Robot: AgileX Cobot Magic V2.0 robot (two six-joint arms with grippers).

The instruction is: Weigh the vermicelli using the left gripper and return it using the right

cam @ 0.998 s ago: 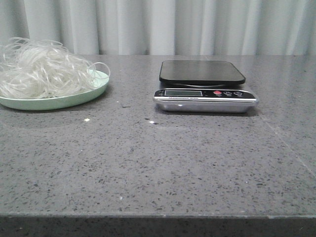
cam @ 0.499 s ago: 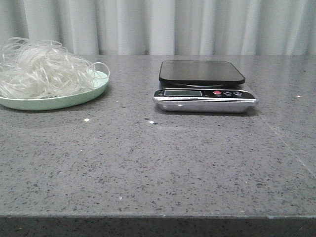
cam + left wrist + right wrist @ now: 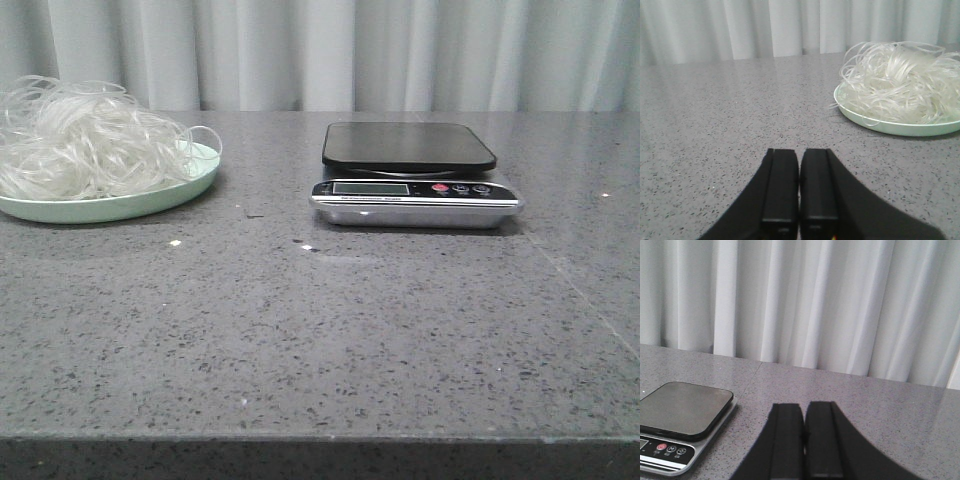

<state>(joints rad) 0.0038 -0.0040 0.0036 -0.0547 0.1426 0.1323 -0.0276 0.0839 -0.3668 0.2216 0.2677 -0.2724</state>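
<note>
Fingers [image 3: 799,192] on left closed, empty; right fingers [image 3: 804,440] likewise closed on nothing. Vermicelli [image 3: 85,135] heaped on plate [image 3: 150,200] at bench's ten o'clock, scale [image 3: 410,172] bare at one o'clock. No shift since a second ago (fits either before weighing or after return).

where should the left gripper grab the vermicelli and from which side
Probably pinch the top of the vermicelli heap from above. The loose strands mound high over the shallow green plate, so a side approach would hit the rim. The left gripper is shut now, so it must open first.
</note>
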